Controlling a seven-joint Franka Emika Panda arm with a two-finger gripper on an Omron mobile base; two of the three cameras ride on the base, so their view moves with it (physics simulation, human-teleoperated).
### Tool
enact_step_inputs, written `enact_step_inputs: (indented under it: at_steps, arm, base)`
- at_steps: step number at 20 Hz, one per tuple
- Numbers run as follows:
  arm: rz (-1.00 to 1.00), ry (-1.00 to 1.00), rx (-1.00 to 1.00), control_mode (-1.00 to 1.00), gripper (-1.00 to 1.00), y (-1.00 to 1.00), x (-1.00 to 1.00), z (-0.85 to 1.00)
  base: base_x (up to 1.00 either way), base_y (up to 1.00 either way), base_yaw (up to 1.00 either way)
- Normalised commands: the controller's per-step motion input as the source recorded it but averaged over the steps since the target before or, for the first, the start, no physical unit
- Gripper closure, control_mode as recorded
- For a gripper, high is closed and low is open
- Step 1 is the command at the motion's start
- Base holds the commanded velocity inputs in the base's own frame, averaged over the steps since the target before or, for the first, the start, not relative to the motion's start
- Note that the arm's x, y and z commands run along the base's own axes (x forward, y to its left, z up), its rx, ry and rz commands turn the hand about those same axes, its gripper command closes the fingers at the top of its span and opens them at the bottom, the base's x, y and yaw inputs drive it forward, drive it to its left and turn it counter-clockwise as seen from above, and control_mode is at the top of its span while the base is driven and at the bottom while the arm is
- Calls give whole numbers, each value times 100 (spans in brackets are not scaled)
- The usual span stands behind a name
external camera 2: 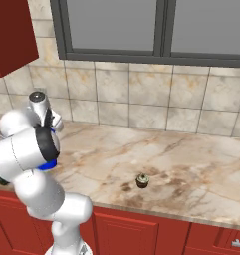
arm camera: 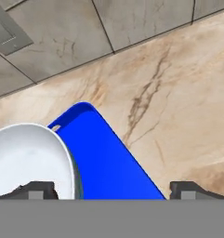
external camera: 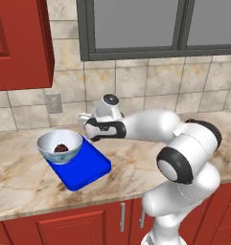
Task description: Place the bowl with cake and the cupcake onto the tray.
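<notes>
Sat the bowl (external camera: 60, 146) on the blue tray (external camera: 88, 167) with the dark cake (external camera: 62, 148) inside, so half the job looked done. Held the gripper (arm camera: 111, 188) wide apart, empty, just beside the bowl. Left the cupcake (external camera 2: 142, 181) alone on the tabletop (external camera 2: 181, 164), well apart from the tray

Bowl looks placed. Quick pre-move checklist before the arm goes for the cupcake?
1. Bowl on the tray: ok, it sits at the tray's far left end.
2. Cake in the bowl: ok.
3. Gripper open, nothing held: ok, fingertips spread wide, one beside the bowl rim.
4. Gripper clear of the bowl: cannot tell.
5. Cupcake located: ok, upright on the counter, off the tray.
6. Free tray space for the cupcake: ok, bare blue beside the bowl.
</notes>
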Motion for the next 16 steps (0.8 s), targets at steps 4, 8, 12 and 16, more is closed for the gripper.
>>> enact_step_inputs:
  at_steps: [4, 8, 12, 16]
  arm:
    - [0, -1, -1, -100, -100, -57, -15, 1]
    - [1, 0, -4, -100, -100, -58, -21, 0]
    - [10, 0, -12, -100, -100, -57, -30, 0]
    - [16, -1, -15, -100, -100, -57, -39, 4]
  base:
    - [0, 0, 0]
    - [0, 0, 0]
    - [0, 0, 0]
    - [0, 0, 0]
